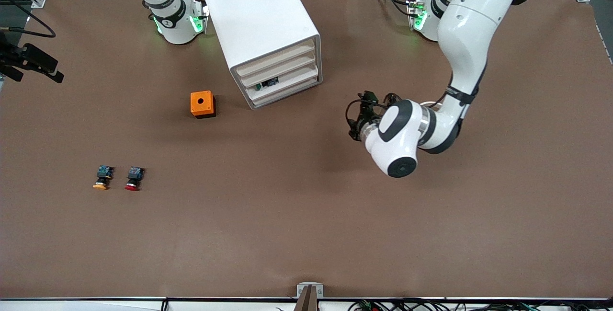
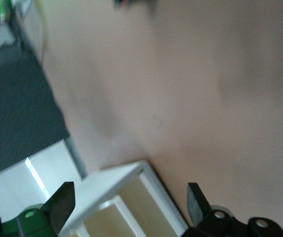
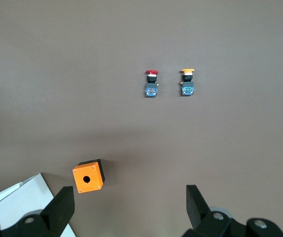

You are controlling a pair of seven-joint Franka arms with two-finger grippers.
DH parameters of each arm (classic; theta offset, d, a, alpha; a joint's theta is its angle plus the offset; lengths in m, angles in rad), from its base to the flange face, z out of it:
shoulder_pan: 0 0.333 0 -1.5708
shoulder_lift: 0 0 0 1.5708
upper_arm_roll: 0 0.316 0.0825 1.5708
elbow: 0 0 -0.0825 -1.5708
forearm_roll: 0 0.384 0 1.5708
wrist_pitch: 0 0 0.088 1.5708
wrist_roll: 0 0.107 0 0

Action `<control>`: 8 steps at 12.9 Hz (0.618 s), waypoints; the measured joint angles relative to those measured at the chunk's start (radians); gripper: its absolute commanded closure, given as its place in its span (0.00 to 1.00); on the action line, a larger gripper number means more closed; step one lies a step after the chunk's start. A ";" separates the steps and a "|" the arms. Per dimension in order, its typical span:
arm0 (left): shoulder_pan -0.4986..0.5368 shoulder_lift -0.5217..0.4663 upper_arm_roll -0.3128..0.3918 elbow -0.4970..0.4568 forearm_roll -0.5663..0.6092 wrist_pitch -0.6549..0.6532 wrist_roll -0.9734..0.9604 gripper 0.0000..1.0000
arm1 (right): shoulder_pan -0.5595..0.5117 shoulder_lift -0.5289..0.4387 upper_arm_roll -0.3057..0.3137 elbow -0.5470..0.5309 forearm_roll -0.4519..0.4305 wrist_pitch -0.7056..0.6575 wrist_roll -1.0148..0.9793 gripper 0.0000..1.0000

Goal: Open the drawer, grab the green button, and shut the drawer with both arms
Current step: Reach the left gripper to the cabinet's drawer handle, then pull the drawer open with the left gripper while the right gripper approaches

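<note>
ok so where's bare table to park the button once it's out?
Bare brown table between the cabinet and the front camera's edge, and under the open left gripper. Crowded: the orange box beside the cabinet, and the yellow button and red button toward the right arm's end.

light: even, bright overhead | shadows: soft beside cabinet (image 1: 268,33) | blur: left wrist view smeared | others sharp

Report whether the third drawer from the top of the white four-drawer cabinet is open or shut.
Slightly open. The third drawer sticks out a little past the other drawer fronts of the white cabinet; the green button shows in it.
</note>
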 measured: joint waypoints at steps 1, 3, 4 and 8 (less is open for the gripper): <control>-0.014 0.018 0.001 0.000 -0.052 0.000 -0.040 0.05 | 0.000 0.000 0.000 0.000 -0.001 0.000 -0.003 0.00; -0.037 0.062 0.001 0.001 -0.162 0.008 -0.113 0.18 | 0.000 0.000 -0.001 0.000 -0.006 0.000 -0.034 0.00; -0.051 0.084 0.001 0.001 -0.200 0.028 -0.146 0.22 | 0.000 0.000 -0.002 0.000 -0.006 0.000 -0.045 0.00; -0.121 0.144 0.002 0.003 -0.313 0.075 -0.298 0.34 | -0.001 0.000 -0.002 0.000 -0.007 0.000 -0.057 0.00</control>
